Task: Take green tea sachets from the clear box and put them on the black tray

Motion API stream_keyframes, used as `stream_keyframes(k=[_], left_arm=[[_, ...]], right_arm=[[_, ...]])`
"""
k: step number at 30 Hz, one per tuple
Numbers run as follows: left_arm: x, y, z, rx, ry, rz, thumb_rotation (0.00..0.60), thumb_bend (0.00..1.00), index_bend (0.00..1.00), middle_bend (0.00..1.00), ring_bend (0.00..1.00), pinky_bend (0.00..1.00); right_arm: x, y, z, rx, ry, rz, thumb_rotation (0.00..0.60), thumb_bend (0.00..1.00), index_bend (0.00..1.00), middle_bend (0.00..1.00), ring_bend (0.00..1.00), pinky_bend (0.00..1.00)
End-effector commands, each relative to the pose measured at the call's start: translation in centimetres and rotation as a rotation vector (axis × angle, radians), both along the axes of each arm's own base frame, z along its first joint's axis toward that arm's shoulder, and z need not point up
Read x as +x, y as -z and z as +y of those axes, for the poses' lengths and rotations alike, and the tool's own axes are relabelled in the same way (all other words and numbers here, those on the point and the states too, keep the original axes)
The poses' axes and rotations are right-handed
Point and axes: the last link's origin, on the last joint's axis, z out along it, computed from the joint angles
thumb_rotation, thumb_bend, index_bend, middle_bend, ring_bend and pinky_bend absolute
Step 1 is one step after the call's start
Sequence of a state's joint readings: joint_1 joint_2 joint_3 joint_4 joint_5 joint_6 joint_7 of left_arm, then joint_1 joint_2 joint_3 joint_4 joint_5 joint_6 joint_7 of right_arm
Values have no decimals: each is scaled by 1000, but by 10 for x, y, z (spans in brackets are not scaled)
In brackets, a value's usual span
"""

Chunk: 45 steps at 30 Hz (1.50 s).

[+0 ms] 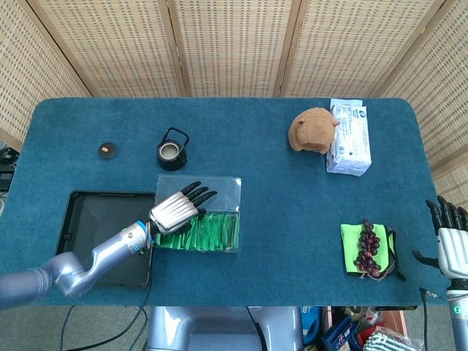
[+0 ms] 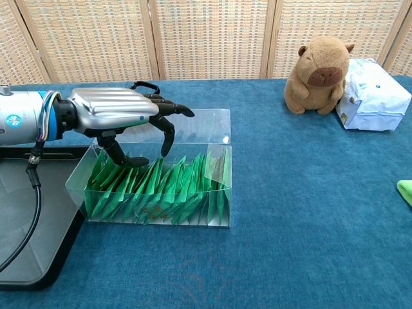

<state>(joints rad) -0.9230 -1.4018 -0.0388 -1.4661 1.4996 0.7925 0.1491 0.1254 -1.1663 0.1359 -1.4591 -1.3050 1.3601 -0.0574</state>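
A clear box (image 1: pixel 219 191) (image 2: pixel 212 132) near the table's front left holds a row of several green tea sachets (image 1: pixel 212 232) (image 2: pixel 170 183) standing on edge. My left hand (image 1: pixel 178 208) (image 2: pixel 119 116) hovers over the box's left part, fingers apart and curved down toward the sachets, holding nothing. The thumb tip sits just above the sachets' top edges. The black tray (image 1: pixel 84 219) (image 2: pixel 26 225) lies left of the box, bare. My right hand (image 1: pixel 452 247) is at the far right edge, off the table, fingers spread and holding nothing; the chest view does not show it.
A small black teapot (image 1: pixel 172 151) stands behind the box, a small dark disc (image 1: pixel 107 150) to its left. A brown plush capybara (image 2: pixel 318 74) and a white packet (image 2: pixel 372 95) sit at the back right. A green cloth with dark grapes (image 1: pixel 368 248) lies at the front right.
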Motion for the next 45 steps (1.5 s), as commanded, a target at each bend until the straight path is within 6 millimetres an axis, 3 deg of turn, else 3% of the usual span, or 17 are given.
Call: stream_keyframes(k=[1, 32, 42, 45], left_arm=[[-2, 2, 0, 3, -1, 3, 600, 408, 442, 0, 0, 0], [-12, 20, 1, 6, 6, 30, 600, 413, 459, 0, 0, 0], [-11, 22, 1, 5, 3, 27, 600, 414, 648, 0, 0, 0], [-12, 23, 1, 1, 1, 31, 600, 415, 663, 0, 0, 0]], right_arm=[[0, 0, 0, 0, 1, -1, 600, 0, 0, 0, 0, 0], [-3, 1, -2, 12, 14, -7, 600, 0, 0, 0, 0, 0], [-4, 1, -3, 11, 16, -10, 600, 0, 0, 0, 0, 0], [-4, 1, -3, 12, 17, -9, 600, 0, 0, 0, 0, 0]])
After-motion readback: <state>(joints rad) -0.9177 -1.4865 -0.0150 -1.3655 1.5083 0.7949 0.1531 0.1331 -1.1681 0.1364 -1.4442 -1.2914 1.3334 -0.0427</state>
